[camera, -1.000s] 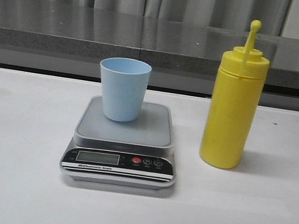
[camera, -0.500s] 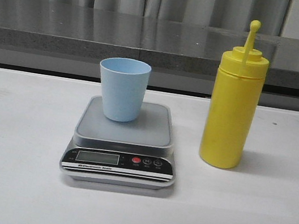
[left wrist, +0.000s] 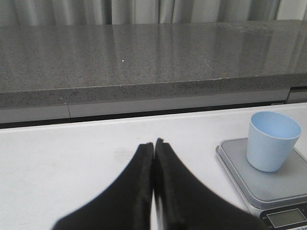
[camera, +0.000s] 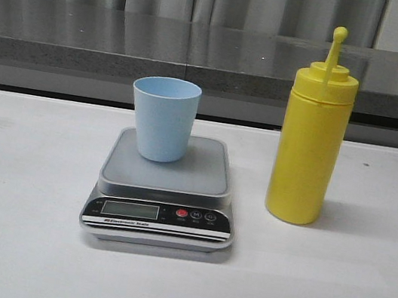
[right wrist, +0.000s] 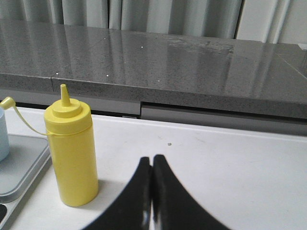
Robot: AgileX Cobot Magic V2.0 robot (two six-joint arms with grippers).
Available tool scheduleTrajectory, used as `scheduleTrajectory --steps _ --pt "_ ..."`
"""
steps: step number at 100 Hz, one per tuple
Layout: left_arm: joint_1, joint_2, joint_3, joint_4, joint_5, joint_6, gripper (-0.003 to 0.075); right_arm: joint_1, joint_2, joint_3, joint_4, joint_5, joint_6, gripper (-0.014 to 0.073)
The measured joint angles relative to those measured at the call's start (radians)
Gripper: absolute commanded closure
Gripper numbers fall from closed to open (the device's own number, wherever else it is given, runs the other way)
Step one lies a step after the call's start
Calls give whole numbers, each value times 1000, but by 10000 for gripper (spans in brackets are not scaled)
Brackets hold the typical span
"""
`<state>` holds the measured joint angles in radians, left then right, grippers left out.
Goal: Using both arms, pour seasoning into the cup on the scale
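The light blue cup (camera: 163, 118) stands upright on the grey platform of the scale (camera: 167, 168), toward its back left. The yellow seasoning bottle (camera: 310, 146) stands upright on the white table to the right of the scale, its tethered cap off the nozzle and sticking up. No gripper shows in the front view. In the left wrist view my left gripper (left wrist: 154, 143) is shut and empty, with the cup (left wrist: 272, 140) and the scale (left wrist: 268, 182) off to one side. In the right wrist view my right gripper (right wrist: 152, 159) is shut and empty, beside the bottle (right wrist: 70, 153).
A grey stone ledge (camera: 199, 57) runs along the back of the white table (camera: 15, 241), with pale curtains behind it. The scale's black front panel (camera: 159, 215) with LCD and red button faces the front.
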<state>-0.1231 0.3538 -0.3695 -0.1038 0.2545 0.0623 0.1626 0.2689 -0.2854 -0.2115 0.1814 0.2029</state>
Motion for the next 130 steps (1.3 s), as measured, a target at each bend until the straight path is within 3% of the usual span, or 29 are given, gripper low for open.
scheduleTrajectory --steps 86,130 --pt "0 0 0 0 0 0 740 0 -20 11 17 0 0 661" --pt "0 0 0 0 0 0 740 -123 -230 179 125 -27 -85 661"
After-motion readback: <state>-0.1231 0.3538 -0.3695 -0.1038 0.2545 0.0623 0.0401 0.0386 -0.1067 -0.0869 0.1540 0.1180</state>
